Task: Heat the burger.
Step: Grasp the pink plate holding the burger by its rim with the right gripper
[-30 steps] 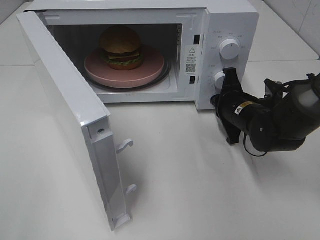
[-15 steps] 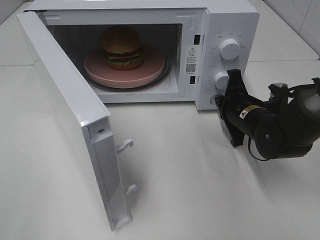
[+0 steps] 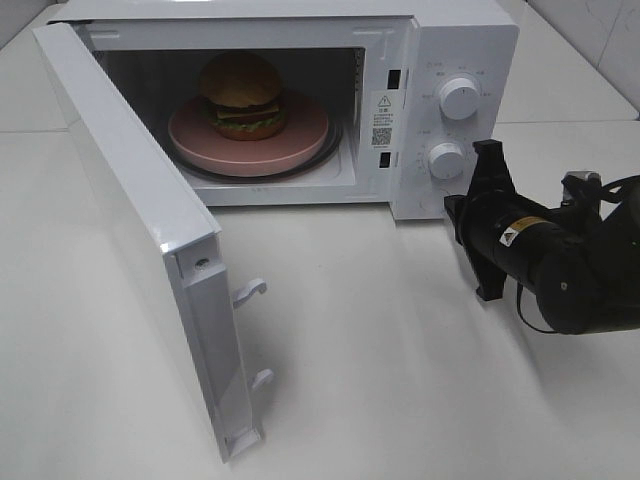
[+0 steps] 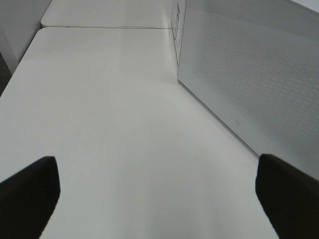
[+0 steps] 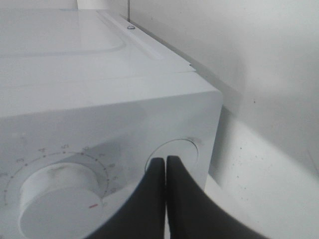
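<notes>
White tabletop point(image 3: 400, 350) carries the microwave point(image 3: 470, 40), whose door point(image 3: 130, 220) hangs wide open. The burger point(image 3: 240, 95) sits on a pink plate point(image 3: 300, 135) inside the cavity. From the right gripper point(image 5: 165, 160) it is well apart, past the control panel and deeper in.

The right gripper has its fingers pressed together with nothing between them. Just ahead of its tips is a round button point(image 5: 174, 154) low on the panel, and the lower knob point(image 5: 55, 194) is near, beside the tips. Whether the tips touch the panel I cannot tell.

The left gripper point(image 4: 157, 189) is spread wide and holds nothing. The outer face of the door runs alongside it and ahead, close to one finger.

I judge that the burger is light and soft, with stacked layers that can slip apart or be crushed. It is better moved by the rim of the stiff plate, not by the bun. It seems to be already in its place, so the door is probably next. The door looks stiff, smooth and easy to swing, and a flat push on its outer face near the free edge should close it. The knob is small, round and slippery, so the fingers must first open and then close around its sides.
</notes>
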Controlling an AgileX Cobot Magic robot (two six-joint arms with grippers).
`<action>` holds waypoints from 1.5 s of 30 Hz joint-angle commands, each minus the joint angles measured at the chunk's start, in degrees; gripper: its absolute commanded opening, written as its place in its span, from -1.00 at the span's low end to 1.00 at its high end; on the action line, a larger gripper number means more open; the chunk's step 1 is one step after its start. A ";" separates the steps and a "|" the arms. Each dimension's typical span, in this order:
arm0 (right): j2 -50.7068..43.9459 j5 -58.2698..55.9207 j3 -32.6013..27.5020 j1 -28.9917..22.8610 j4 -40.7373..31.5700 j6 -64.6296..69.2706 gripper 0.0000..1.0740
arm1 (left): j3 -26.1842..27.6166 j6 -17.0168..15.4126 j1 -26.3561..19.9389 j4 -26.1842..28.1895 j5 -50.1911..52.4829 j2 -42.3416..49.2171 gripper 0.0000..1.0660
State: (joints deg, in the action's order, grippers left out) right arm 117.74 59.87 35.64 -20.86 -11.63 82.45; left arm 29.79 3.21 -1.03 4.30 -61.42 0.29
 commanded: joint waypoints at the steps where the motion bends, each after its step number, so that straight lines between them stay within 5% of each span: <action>1: -2.81 0.74 -2.86 0.34 0.80 0.17 -1.00 | -0.17 -0.11 -0.11 -0.11 0.06 0.52 0.87; 11: -9.57 1.09 -10.31 0.34 4.01 -6.02 -1.00 | -0.17 -0.11 -0.11 -0.11 0.06 0.52 0.87; 19: -17.65 -10.66 -15.30 0.34 5.39 -17.48 -1.00 | -0.17 -0.11 -0.11 -0.11 0.06 0.52 0.87; 26: -27.22 -33.98 -13.52 0.34 6.07 -46.81 -1.00 | -0.17 -0.11 -0.11 -0.11 0.06 0.52 0.87; 34: -31.23 -64.86 -4.18 0.34 6.07 -76.03 -0.95 | -0.17 -0.11 -0.11 -0.11 0.06 0.52 0.87; 40: -31.28 -71.51 0.00 0.34 7.51 -84.68 -0.55 | -0.17 -0.11 -0.11 -0.11 0.06 0.52 0.87; 41: -31.40 -71.62 0.57 0.34 7.85 -88.35 -0.29 | -0.17 -0.11 -0.11 -0.11 0.06 0.52 0.87; 42: -31.40 -71.62 0.57 0.34 7.85 -88.35 -0.29 | -0.17 -0.11 -0.11 -0.11 0.06 0.52 0.87; 44: -31.51 -73.40 1.95 -0.11 7.91 -94.94 0.19 | -0.17 -0.11 -0.11 -0.11 0.06 0.52 0.87; 45: -31.51 -73.40 1.95 -0.11 7.91 -94.94 0.19 | -0.17 -0.11 -0.11 -0.11 0.06 0.52 0.87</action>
State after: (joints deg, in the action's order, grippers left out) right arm 86.92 -12.66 37.24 -20.97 -4.13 -10.31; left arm 29.79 3.21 -1.03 4.24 -61.42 0.29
